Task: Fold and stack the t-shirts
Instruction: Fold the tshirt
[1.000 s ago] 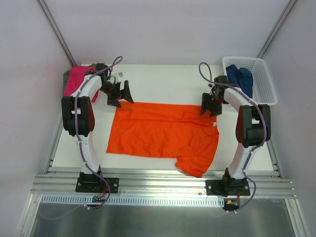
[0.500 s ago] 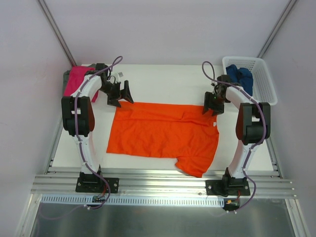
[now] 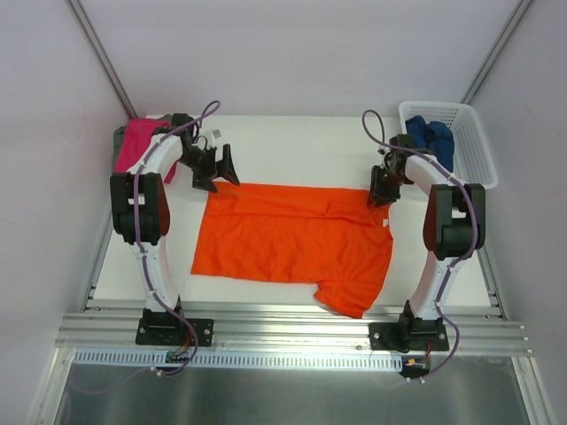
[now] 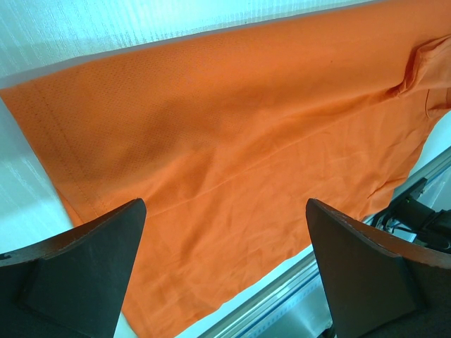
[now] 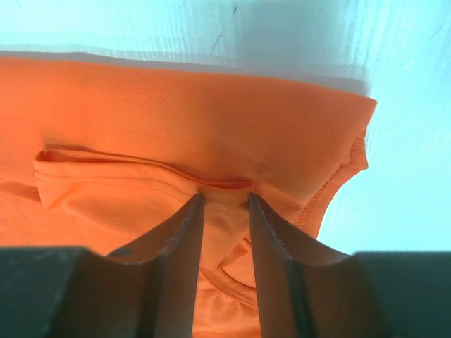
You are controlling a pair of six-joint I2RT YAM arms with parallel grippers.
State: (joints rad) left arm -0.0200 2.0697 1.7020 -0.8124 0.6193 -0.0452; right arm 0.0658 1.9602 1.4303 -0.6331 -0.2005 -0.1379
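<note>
A: Orange shirt (image 3: 292,243) lies spread flat in the middle of the table (image 3: 292,146), one sleeve reaching toward the near edge on the right.

B: And the left gripper (image 3: 217,168)?

A: Wide open, nothing in it, poised at the shirt's far left corner. From its wrist, orange cloth fills the view between the two fingers.

B: Right gripper (image 5: 225,201)?

A: Down at the shirt's far right corner. Its jaws stand narrow, one either side of a raised fold of orange cloth. A slit shows between them. Whether they pinch the fold, I cannot tell.

B: The other shirts?

A: Pink shirt (image 3: 140,142) sits on the grey shirt (image 3: 119,146) at the table's far left corner. Blue shirt (image 3: 431,140) is bundled in the basket (image 3: 474,168), far right.
</note>
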